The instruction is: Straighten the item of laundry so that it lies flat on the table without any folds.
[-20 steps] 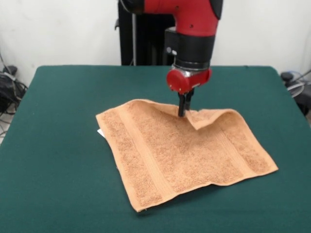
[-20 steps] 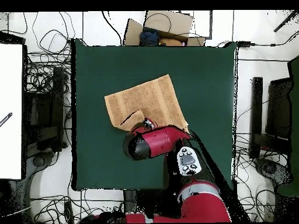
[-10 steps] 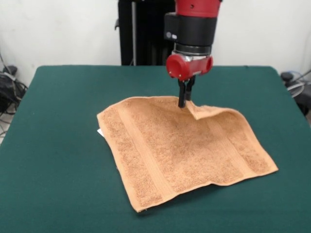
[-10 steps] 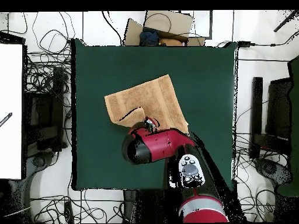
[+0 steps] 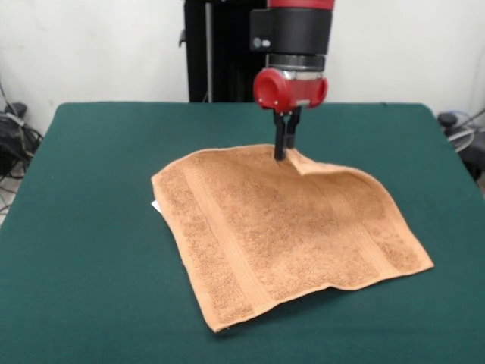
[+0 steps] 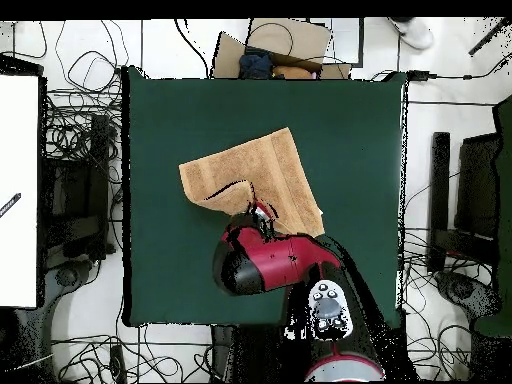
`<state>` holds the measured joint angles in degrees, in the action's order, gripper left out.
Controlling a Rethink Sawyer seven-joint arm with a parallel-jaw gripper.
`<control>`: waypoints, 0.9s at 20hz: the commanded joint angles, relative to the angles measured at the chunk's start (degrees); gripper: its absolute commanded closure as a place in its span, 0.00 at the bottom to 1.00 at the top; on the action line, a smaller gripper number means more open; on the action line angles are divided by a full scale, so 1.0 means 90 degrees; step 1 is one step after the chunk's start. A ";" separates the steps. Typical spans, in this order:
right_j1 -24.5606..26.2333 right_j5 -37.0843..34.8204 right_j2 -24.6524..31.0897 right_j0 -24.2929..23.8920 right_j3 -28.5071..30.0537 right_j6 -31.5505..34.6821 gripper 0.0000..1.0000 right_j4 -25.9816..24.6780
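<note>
Pinched together on the towel's far edge, the jaws of my gripper hold a small raised peak of cloth. From the front I see that the gripper has lifted that edge higher above the table over the last second. The fold that drooped to the right of the fingers is now smaller and shallower. I judge the flap is nearly pulled out, though a ridge still runs from the pinch to the right corner, so the towel is not flat yet. It lies a little right of the table's middle, with a white tag peeking out at its left edge.

From overhead the arm covers the pinch. The towel shows a curved notch on the edge nearest the arm, narrower than before. The table is otherwise bare.

I count one towel, one tag, one gripper, one table
</note>
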<state>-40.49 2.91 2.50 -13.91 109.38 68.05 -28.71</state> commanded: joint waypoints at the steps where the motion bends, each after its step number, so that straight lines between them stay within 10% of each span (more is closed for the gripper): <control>1: -0.0008 0.0950 -0.0591 0.0516 0.0602 0.1770 1.00 0.0380; 18: 0.0981 0.2944 -0.1571 0.1125 0.0743 0.1435 1.00 0.0924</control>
<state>-35.51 25.22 -9.06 -5.54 113.06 68.05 -23.96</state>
